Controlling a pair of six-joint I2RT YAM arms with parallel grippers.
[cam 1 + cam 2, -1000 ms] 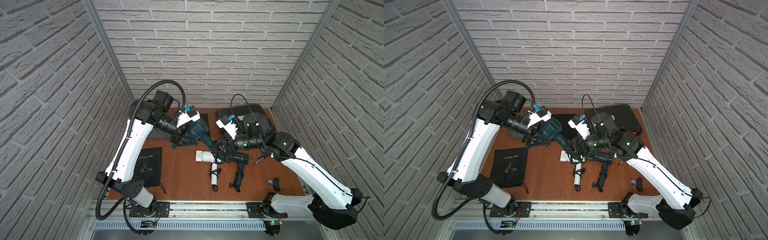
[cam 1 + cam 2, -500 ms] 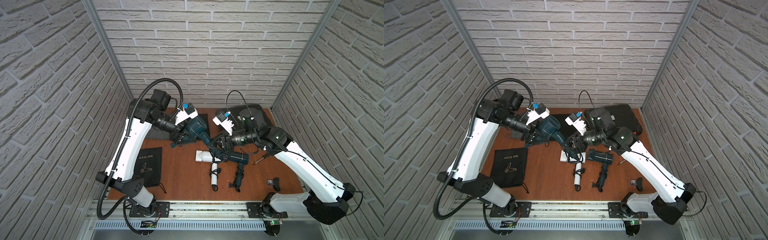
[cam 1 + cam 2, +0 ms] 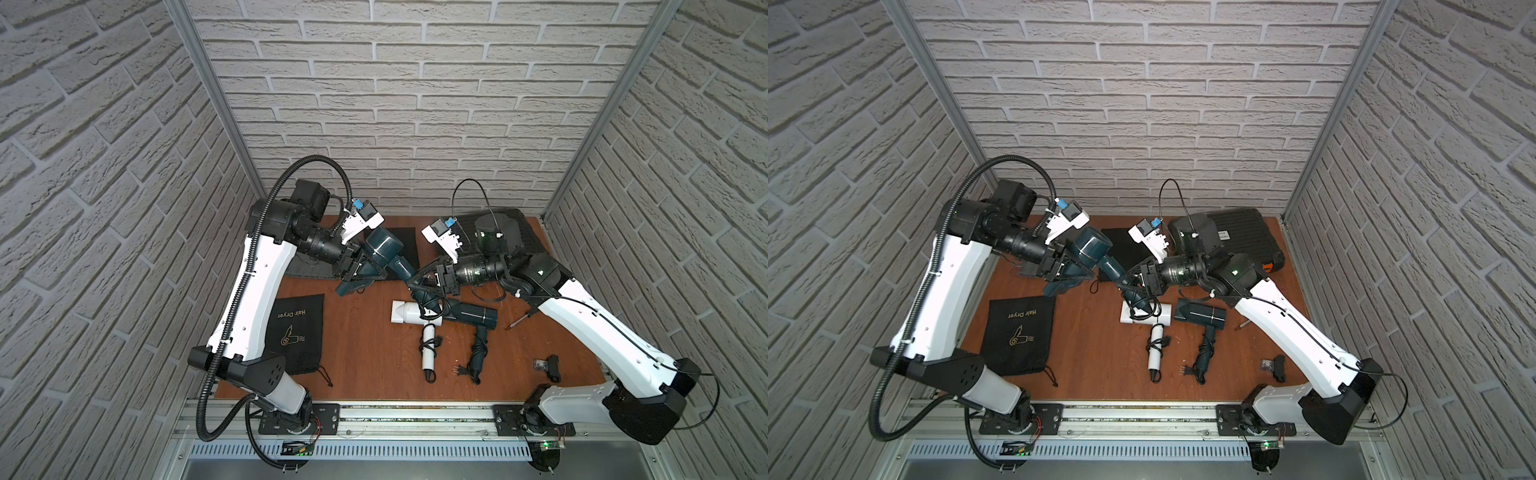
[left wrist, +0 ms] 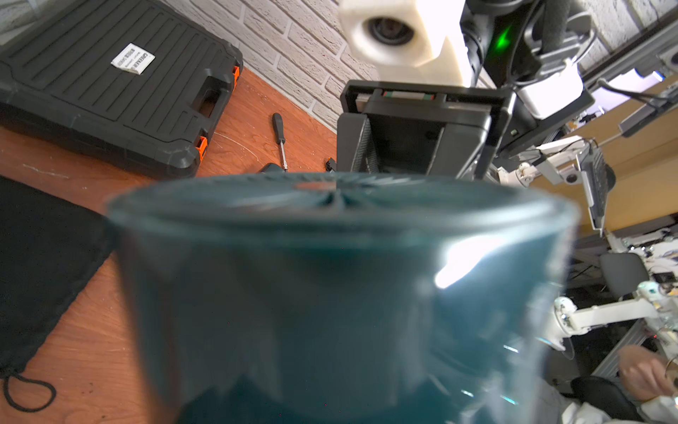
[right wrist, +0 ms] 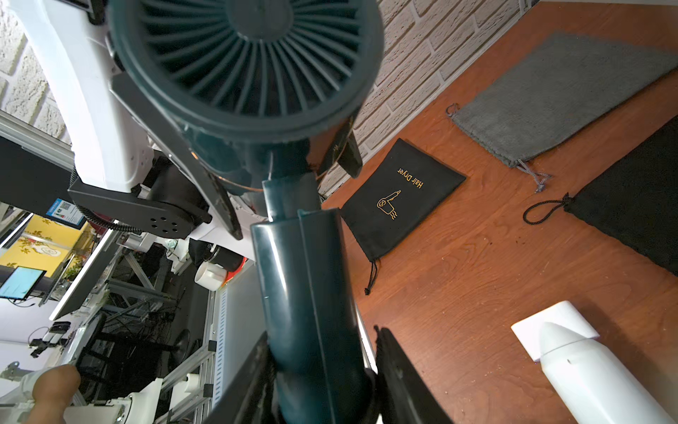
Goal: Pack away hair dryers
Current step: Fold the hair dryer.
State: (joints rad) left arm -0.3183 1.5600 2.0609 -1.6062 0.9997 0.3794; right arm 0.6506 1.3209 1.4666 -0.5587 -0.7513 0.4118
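- Currently, my left gripper [image 3: 360,271] is clamped on the barrel of the teal dryer [image 3: 384,248], which is raised above the back of the table [image 3: 365,365], left of centre.
- My right gripper [image 5: 323,334] straddles that dryer's handle. Its fingers sit close on both sides, but I cannot tell whether they press.
- Step in hand, as I judge it: a two-handed regrasp. I should seat the right pads squarely on the handle, clear of the coiled cord, and loosen the left only once that grip is firm.
- The white dryer [image 3: 409,312] and the second teal dryer [image 3: 473,318] lie mid-table; the black pouch [image 3: 297,332] lies near the left edge.
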